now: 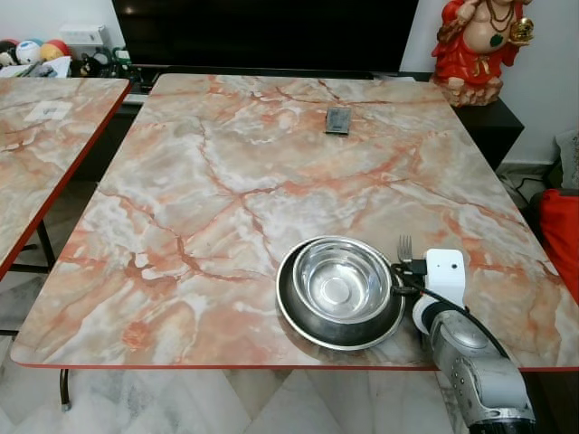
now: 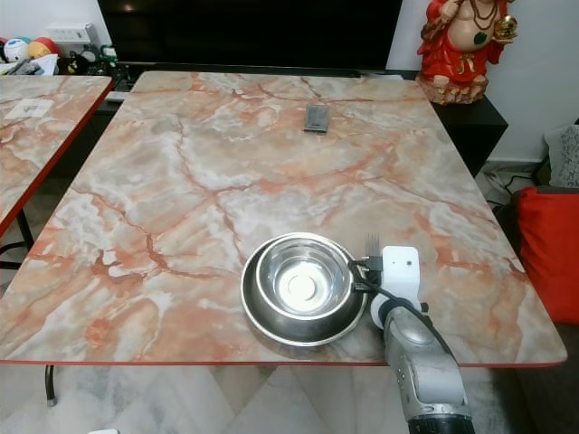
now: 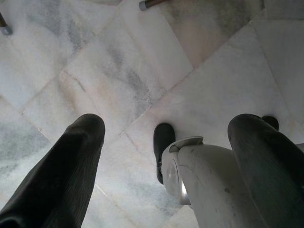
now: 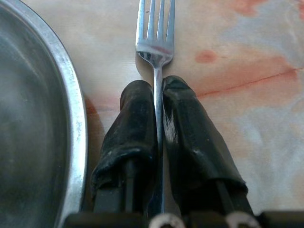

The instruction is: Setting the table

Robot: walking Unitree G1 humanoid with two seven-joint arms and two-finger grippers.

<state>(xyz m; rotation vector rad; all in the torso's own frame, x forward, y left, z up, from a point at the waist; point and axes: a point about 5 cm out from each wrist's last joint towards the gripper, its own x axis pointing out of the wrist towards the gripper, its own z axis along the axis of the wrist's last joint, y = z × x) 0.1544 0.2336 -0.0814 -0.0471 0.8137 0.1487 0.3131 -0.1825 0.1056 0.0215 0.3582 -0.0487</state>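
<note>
**Fork pinched beside the bowl**

Lower right of frame, the right gripper (image 4: 159, 95) pinches a fork (image 4: 156, 33) just beside the plate (image 1: 294, 316) holding a steel bowl (image 1: 341, 280). A small dark object (image 1: 337, 120), perhaps a remote, lies far up the table (image 1: 181, 199). The left gripper (image 3: 161, 156) hangs spread over the floor.

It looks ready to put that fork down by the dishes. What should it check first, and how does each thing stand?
1. Fork clamped between the right gripper fingers: ok.
2. Fork beside the plate, not over it: ok.
3. Bowl sits inside the plate: ok.
4. Bare table under the tines: ok.
5. Fork touching the tabletop: cannot tell.
6. Left gripper out of the way, hanging open over the floor: ok.
</note>
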